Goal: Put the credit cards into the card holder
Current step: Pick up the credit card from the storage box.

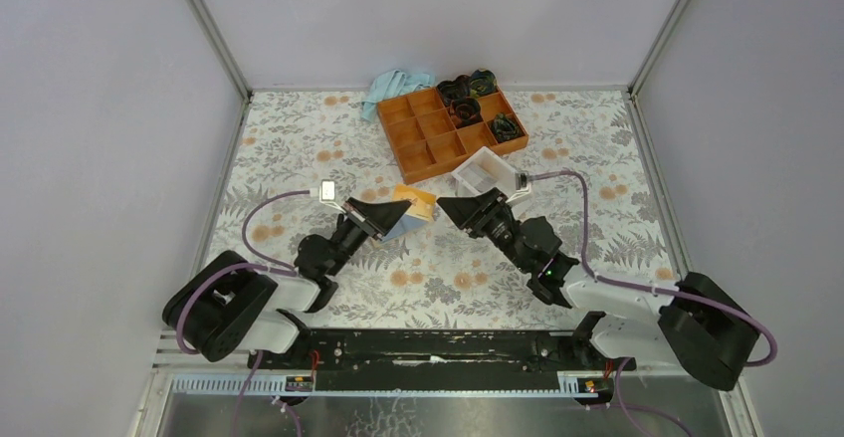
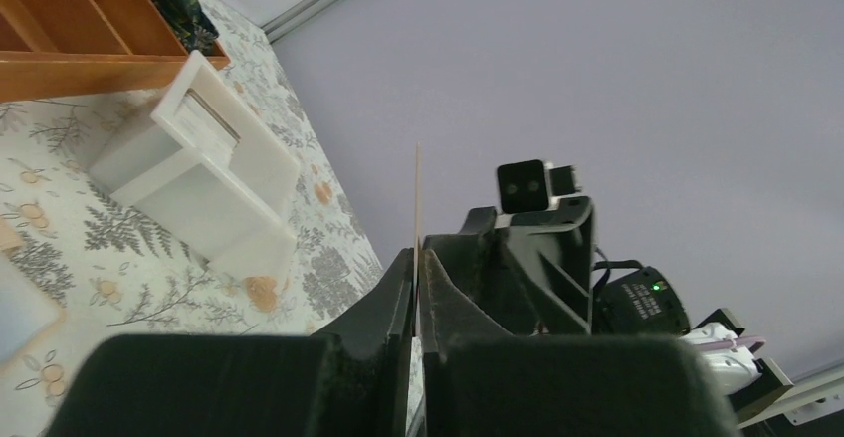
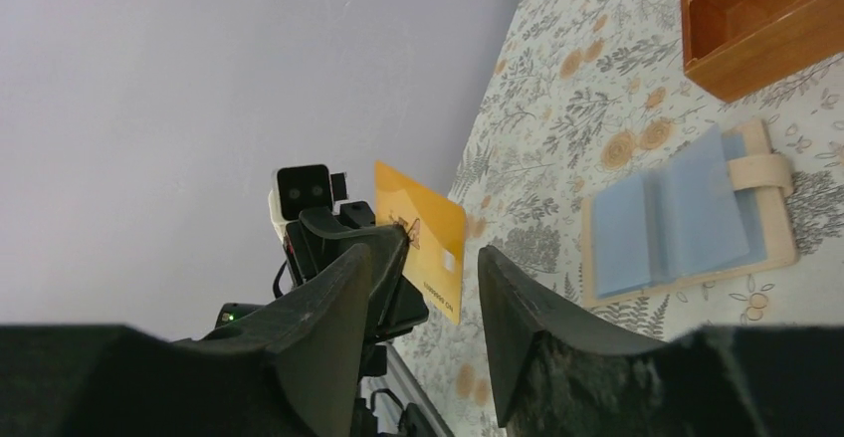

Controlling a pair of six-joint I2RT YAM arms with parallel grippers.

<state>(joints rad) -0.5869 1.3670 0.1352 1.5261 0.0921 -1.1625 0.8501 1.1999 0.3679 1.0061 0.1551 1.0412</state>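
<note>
Credit card (image 3: 426,243) thin, glossy, orange-yellow, rectangular

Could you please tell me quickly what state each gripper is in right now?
Left gripper: closed, holding an orange card by its edge.
Right gripper: open, holding nothing.

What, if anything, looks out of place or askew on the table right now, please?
Nothing looks spilled or damaged. The orange compartment tray sits skewed on the floral table, with a crumpled light-blue cloth bunched behind it. The tan card holder lies open, while the left end effector pinches a yellow card.
</note>
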